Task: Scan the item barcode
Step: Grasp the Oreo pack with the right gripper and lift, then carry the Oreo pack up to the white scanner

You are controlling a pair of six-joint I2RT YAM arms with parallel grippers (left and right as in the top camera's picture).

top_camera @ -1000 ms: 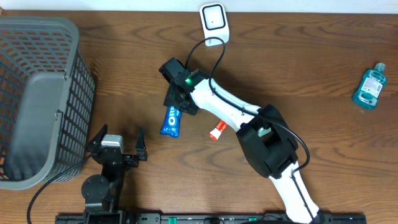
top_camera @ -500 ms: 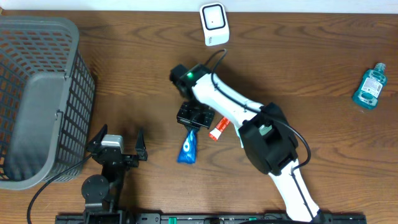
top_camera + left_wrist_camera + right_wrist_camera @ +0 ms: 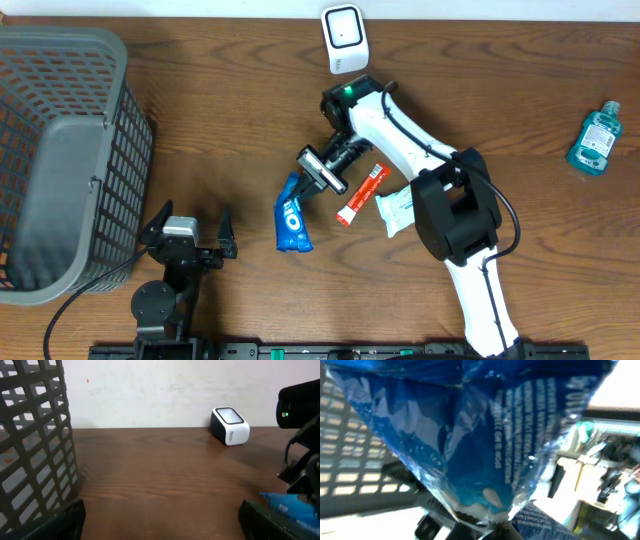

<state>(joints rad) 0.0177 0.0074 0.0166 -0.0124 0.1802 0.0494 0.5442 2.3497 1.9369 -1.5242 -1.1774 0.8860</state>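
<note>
obstacles: basket [image 3: 60,150] at 9 o'clock, scanner [image 3: 343,38] at 12, bottle [image 3: 596,137] at 3 | centre — right arm [image 3: 400,130], blue packet [image 3: 292,212], red tube [image 3: 361,194], white sachet [image 3: 398,207] crowded together | free: bare bench [image 3: 220,90] at 10-11 and 1-2 o'clock

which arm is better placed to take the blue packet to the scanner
Right: right gripper is shut on the blue packet mid-table; left gripper sits open, empty, by the basket.
</note>
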